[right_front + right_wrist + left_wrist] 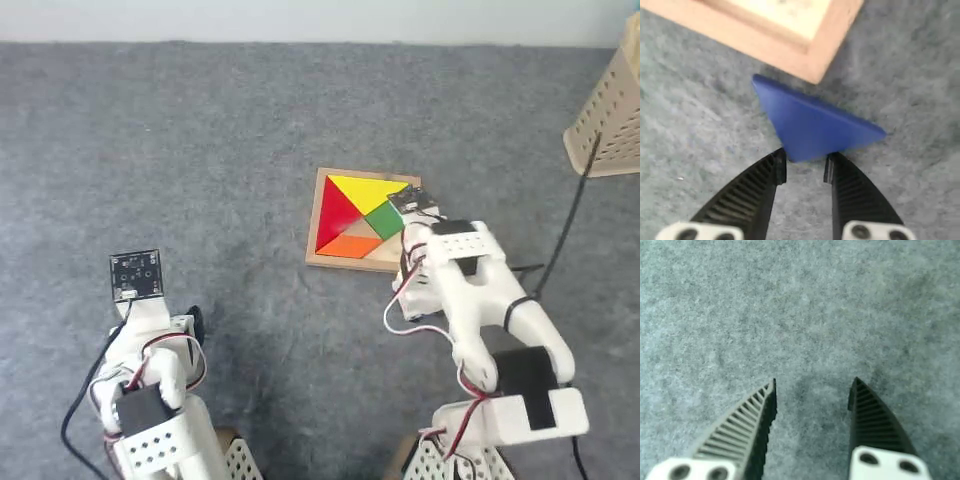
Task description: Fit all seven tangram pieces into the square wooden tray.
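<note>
The square wooden tray lies mid-table and holds a yellow triangle, a red triangle, a green piece and an orange piece. The right arm reaches over the tray's near right corner. In the right wrist view a blue triangle lies on the carpet just off the tray's corner. My right gripper has both fingertips against the triangle's nearest tip. My left gripper hangs open over bare grey carpet at the near left of the table.
A perforated beige basket stands at the far right edge. A black cable runs down from it towards the right arm. Grey carpet covers the whole table.
</note>
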### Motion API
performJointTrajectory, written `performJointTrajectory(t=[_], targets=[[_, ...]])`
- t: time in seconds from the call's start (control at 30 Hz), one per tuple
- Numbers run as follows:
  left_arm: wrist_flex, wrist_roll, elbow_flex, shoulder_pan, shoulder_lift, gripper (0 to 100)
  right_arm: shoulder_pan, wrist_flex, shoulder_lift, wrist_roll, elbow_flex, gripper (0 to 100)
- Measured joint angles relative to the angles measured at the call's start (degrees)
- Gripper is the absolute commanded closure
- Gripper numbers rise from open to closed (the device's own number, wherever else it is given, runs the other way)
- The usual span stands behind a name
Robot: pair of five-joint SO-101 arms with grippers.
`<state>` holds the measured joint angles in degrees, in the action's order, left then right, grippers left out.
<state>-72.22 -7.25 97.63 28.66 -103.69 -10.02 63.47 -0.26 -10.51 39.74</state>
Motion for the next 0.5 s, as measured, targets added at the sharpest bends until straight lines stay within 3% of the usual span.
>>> performJointTrajectory(t=[0.23, 0.5], targets=[[0.0, 0.0, 0.0, 0.0, 0.0, 77, 11.7, 2.5, 5.5, -3.7, -10.5, 85.8], [0.0, 0.0, 0.0, 0.0, 0.0, 77, 14.9, 10.9, 10.2, -4.1, -26.3, 85.7]])
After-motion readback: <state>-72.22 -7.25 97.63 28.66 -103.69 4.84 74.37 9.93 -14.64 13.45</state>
